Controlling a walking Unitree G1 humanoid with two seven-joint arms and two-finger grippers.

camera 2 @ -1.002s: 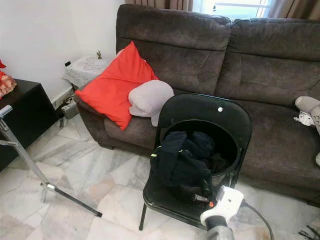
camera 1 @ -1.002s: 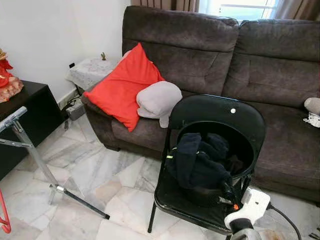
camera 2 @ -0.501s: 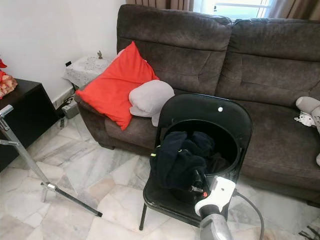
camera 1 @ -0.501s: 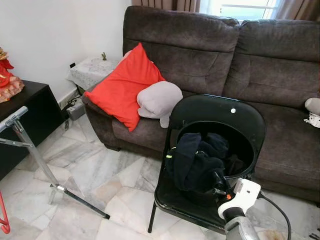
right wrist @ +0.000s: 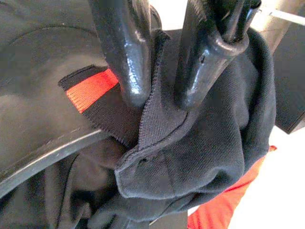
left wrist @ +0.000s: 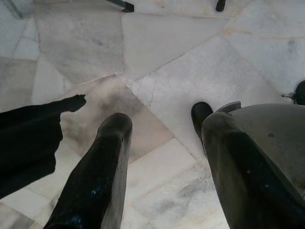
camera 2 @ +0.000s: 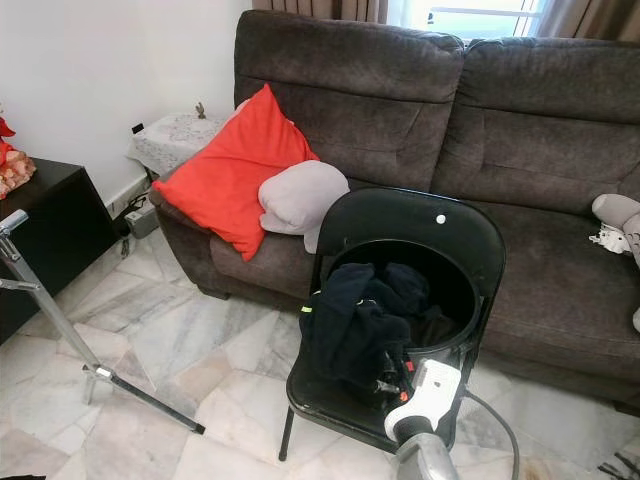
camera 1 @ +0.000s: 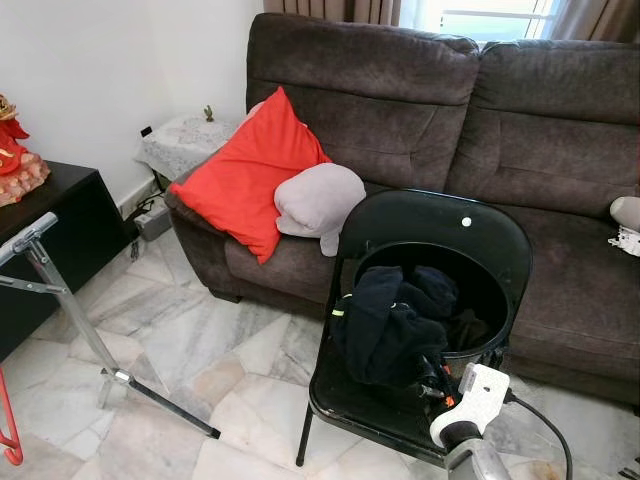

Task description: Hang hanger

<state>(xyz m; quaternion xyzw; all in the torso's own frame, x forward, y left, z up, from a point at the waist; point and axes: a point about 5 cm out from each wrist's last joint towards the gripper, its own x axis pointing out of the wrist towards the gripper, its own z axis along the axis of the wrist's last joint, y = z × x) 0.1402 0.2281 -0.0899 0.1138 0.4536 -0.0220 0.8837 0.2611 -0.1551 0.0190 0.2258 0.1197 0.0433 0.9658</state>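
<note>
Right gripper (right wrist: 155,93) moved in onto dark garment (camera 1: 390,325), fingers open at its edge, black basket (camera 1: 490,300) on folding chair (camera 1: 440,225), sofa (camera 1: 420,110) at 12 o'clock, red hanger (camera 1: 8,425) at 8 o'clock, left gripper (left wrist: 162,162) spread over floor (left wrist: 162,57).

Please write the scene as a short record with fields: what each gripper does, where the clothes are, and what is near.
right gripper: fingers open at an edge of the dark garment
left gripper: open, idle above the marble floor
garment: heaped in a black bucket on the black chair
behind chair: brown sofa with red cushion and grey cushion
left side: metal rack leg
</note>
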